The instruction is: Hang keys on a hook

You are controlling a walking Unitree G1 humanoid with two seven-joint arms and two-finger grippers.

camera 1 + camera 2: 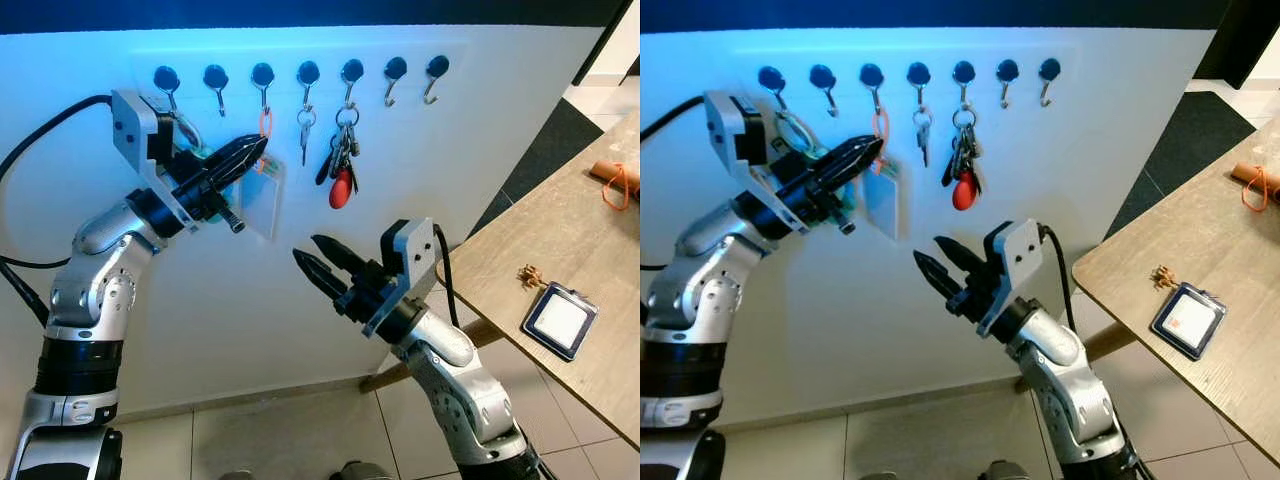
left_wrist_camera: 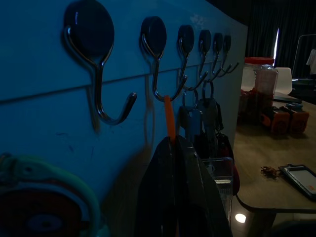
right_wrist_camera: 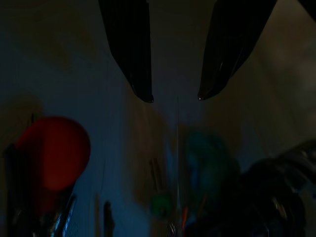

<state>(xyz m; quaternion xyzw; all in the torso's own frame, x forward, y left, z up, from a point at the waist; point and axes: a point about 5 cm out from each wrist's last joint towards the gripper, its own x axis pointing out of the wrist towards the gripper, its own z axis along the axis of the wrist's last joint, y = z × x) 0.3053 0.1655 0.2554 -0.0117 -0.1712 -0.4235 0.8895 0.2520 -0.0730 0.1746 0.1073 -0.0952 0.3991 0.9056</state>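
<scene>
Nearest the camera, the right claw (image 1: 318, 258) hung in mid-air with its two black fingers spread and nothing between them, aimed up toward 11 o'clock at the wall. Off at about 3 o'clock from it sat the wooden surface (image 1: 500, 260), with a card holder (image 1: 560, 320) and a small brass trinket (image 1: 530, 273) lying on it.

Farther in, the left claw (image 1: 252, 152) was up against the wall with its fingers pressed together on an orange loop (image 1: 265, 122), and a clear badge holder (image 1: 266, 195) dangled below, at roughly 6 o'clock from the tips. In the left wrist view the orange strap (image 2: 169, 118) ran straight up from the pinched tips toward the third hook (image 1: 263, 82), so its long axis was vertical and the hook sat right at 12 o'clock from the claw. Whether the loop was already over the hook's curl was hard to tell. The left arm was clearly the nearer one for the job.

At the back, the hook rail (image 1: 300, 72) also carried a single key (image 1: 305, 128) and a key bunch with a red fob (image 1: 341, 170).
</scene>
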